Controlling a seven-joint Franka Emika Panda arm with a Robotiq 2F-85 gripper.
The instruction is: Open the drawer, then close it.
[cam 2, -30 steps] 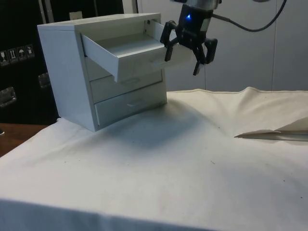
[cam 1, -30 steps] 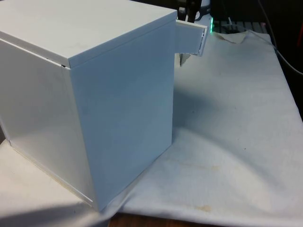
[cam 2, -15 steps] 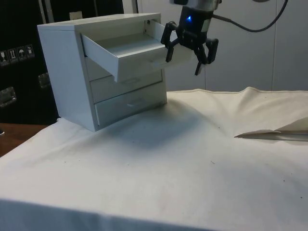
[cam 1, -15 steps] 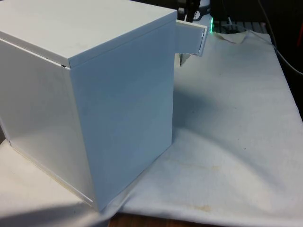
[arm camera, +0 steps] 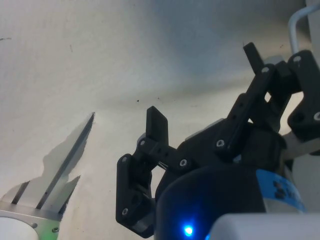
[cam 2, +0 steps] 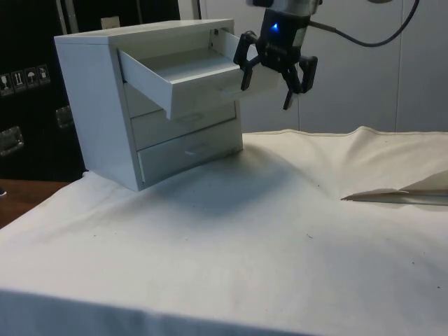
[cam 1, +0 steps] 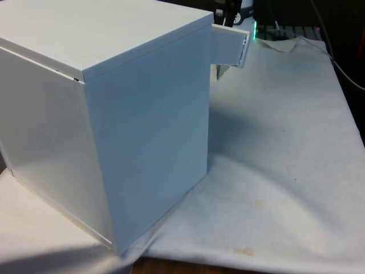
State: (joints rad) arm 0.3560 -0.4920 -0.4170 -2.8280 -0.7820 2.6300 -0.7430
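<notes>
Here gripper [cam 2: 271,78] spread, beside pulled-out top drawer [cam 2: 183,78].

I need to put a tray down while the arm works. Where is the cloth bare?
Bare: the white cloth in front of the chest of drawers. Crowded: under the open top drawer, where the gripper hangs.

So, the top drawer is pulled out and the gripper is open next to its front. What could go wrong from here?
1. The top drawer juts far out of the chest. A push that lands off-centre could slide or turn the chest on the loose white cloth rather than shut the drawer.
2. The open gripper hangs beside the drawer front; a spread finger could catch on the front's edge or the handle as it moves in.
</notes>
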